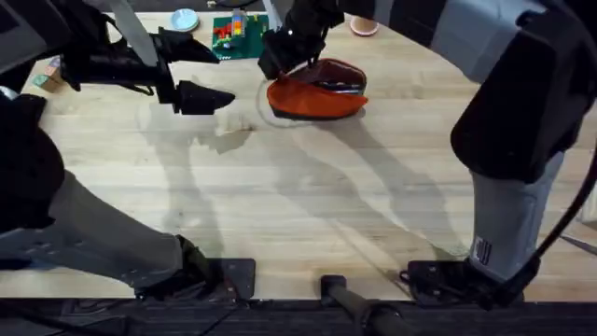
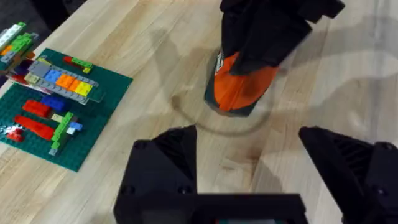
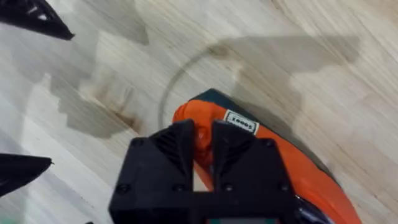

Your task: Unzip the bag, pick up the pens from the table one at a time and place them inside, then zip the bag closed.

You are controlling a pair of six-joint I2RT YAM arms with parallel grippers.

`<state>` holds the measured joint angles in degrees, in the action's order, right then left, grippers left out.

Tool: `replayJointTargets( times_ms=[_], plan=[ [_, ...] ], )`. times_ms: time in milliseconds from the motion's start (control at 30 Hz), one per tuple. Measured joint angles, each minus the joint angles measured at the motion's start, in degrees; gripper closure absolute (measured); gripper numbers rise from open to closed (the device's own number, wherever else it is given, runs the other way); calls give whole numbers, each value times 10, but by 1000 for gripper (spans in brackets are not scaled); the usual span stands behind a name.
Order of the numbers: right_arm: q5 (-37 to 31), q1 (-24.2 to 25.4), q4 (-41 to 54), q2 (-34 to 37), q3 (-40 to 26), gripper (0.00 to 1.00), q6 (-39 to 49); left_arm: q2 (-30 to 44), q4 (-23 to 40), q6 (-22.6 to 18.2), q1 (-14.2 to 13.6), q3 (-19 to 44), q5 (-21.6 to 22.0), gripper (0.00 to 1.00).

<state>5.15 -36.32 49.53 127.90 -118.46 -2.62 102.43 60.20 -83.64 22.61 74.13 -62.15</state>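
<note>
The orange bag lies at the far middle of the table, its mouth showing dark along the top. My right gripper is down at the bag's left end. In the right wrist view its fingers are pinched on an orange bit of the bag by the white label, at the zipper end. My left gripper hovers open just left of the bag. In the left wrist view the left gripper faces the bag with nothing between its fingers. The pens are in the open bag.
A green brick plate with coloured bricks sits at the back, left of the bag, and shows as the brick plate in the left wrist view. A small round white dish and a pinkish dish lie along the far edge.
</note>
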Motion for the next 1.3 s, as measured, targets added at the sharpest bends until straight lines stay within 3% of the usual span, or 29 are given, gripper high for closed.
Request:
replayJointTargets(
  times_ms=[167,233,1300],
  plan=[
    [0,0,2,0,-3,893,0,0,0,0,0,0,0,8],
    [0,0,1,0,-3,969,-1,0,0,0,0,0,0,8],
    [0,5,58,0,-72,973,-2,0,0,0,0,0,0,7]
  ],
)
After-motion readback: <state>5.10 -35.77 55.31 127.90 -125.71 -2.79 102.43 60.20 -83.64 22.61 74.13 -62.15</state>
